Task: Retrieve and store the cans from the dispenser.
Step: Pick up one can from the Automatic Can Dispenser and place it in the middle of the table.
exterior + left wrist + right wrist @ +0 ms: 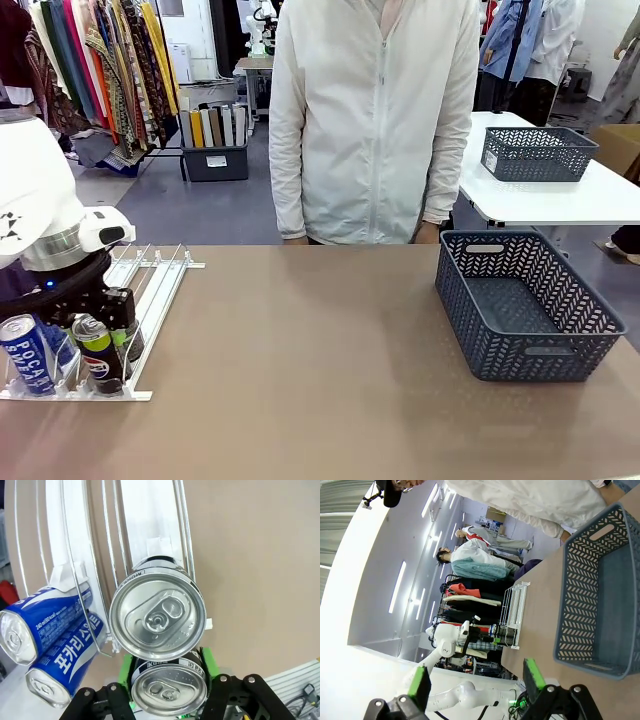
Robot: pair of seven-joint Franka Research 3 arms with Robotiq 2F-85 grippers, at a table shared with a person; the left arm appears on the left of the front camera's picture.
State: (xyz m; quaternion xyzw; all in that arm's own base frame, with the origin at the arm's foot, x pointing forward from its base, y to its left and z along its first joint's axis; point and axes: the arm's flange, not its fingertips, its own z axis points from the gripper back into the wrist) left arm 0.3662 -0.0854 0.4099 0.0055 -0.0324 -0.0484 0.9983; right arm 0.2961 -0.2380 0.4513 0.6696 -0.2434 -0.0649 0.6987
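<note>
On tan table [300, 350]: dispenser [150, 275] left, basket [520, 350] right; clothes racks [100, 70] behind.

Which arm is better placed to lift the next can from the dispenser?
Left: its end effector sits at the dispenser, pads against the front black can. The right end effector hangs open, off near the basket.
</note>
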